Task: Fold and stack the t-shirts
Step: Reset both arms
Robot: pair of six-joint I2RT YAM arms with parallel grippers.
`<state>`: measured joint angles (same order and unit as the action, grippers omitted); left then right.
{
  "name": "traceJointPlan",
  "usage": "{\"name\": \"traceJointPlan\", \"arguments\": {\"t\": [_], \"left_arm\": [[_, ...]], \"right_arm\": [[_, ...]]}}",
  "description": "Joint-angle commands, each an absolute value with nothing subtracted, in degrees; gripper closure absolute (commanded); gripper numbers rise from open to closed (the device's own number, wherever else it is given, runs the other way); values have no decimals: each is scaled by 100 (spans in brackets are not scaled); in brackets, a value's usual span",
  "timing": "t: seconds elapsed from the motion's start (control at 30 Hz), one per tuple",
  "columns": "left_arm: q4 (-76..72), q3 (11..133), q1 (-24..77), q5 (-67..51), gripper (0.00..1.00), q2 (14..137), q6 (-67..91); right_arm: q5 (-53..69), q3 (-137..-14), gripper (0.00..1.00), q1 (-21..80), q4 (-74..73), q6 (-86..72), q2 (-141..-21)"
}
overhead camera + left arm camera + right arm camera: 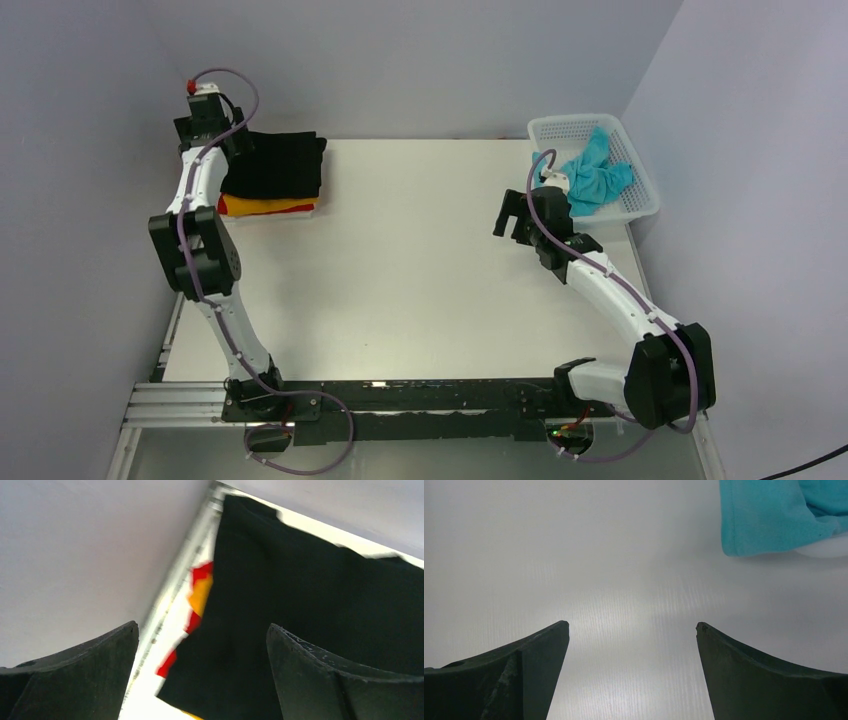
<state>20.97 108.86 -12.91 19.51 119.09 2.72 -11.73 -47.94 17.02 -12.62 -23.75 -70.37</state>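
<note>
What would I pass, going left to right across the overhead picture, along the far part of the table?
Folded black shirt → bare table → right gripper → turquoise shirt lying in the white basket. The left arm's claw overlaps the black shirt, so it is left out.

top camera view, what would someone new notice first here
The turquoise shirt stands out most, bunched in the white basket at the far right corner of the table. Next comes the folded pile at the far left corner: a black shirt on top, with an orange shirt and a red shirt peeking out beneath. Both pincers are open and empty, the left pincer at the pile and the right pincer near the basket.
</note>
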Motion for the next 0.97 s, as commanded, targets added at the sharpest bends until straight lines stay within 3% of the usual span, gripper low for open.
{"name": "traceJointPlan", "arguments": {"t": [0.0,0.33,0.5,0.7,0.93], "left_arm": [[1390,10118,-1209,108,1,10558,772],[1221,8422,-241,317,1,8342,1539],[693,6390,527,-189,1,7004,2222],[628,4150,1624,194,0,5459,2831],[1382,3620,1848,802,1,4543,2838]], "right_arm": [[-1341,-4921,0,1686,-1182,-2380,-6862],[-1393,-4240,0,1684,-954,-2593,-6040],[-1289,-3776,0,1685,-884,-2684,-5436],[-1439,-3331,0,1687,-1085,-2673,-4824],[-1632,-2937,0,1687,-1081,-2571,-4356]]}}
